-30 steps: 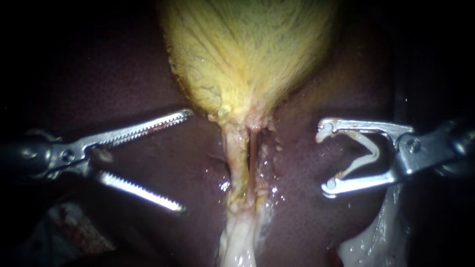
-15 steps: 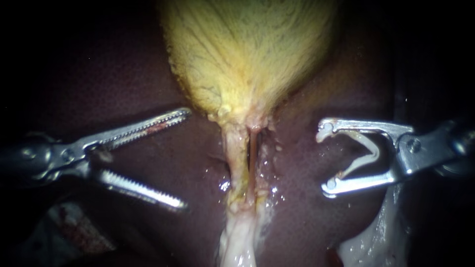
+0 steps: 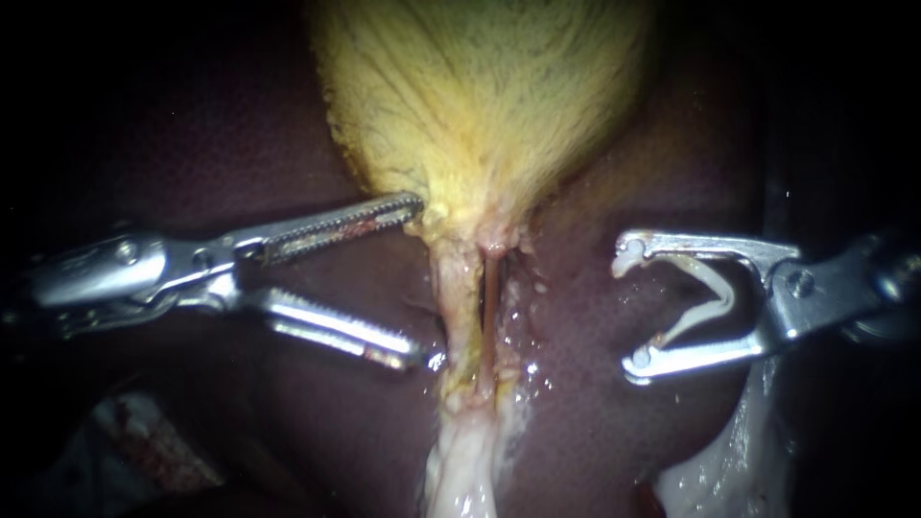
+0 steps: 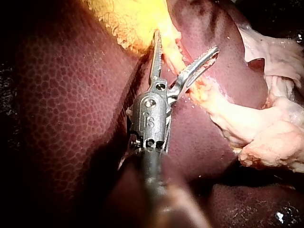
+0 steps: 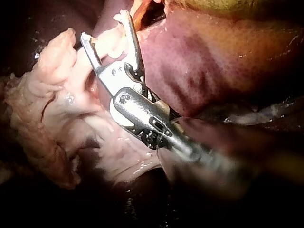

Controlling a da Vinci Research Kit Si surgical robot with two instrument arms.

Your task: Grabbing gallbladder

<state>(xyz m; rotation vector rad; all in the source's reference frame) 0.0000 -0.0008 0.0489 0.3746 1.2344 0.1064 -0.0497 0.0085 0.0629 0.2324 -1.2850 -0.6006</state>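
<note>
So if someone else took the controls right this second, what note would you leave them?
Left instrument: serrated metal jaws open at the narrow lower end of the yellow, veined gallbladder; the upper jaw touches its edge, nothing gripped.
Right instrument: wide jaws hold a pale V-shaped clip, over the dark red liver, apart from the gallbladder.
Done: left jaws positioned at the gallbladder's neck.
Left: close them on the gallbladder.
</note>
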